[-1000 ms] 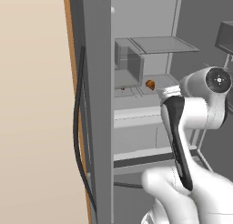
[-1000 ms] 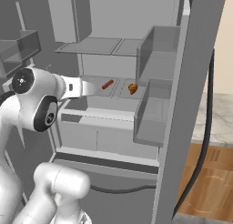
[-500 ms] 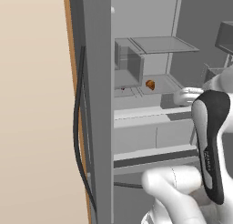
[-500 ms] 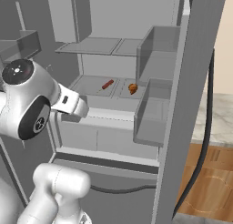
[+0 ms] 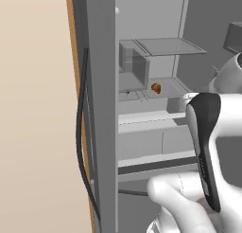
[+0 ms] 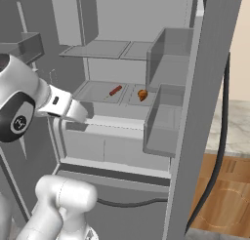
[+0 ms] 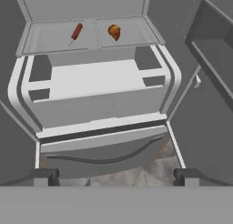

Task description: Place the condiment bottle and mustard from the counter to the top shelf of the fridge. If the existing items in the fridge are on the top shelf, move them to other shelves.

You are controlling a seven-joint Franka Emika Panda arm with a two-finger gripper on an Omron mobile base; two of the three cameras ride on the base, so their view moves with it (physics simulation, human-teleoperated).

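The fridge (image 7: 95, 82) stood open; the gripper (image 7: 116, 176) hung wide and empty, so fetching a bottle squarely seemed best.

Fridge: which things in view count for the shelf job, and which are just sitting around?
Job:
- top shelf, bare, where the bottles must go
- gripper, open, holding nothing

Just lying about:
- red stick-like item on the lower shelf
- orange-brown lump beside it on that shelf
- door bins
- drawer
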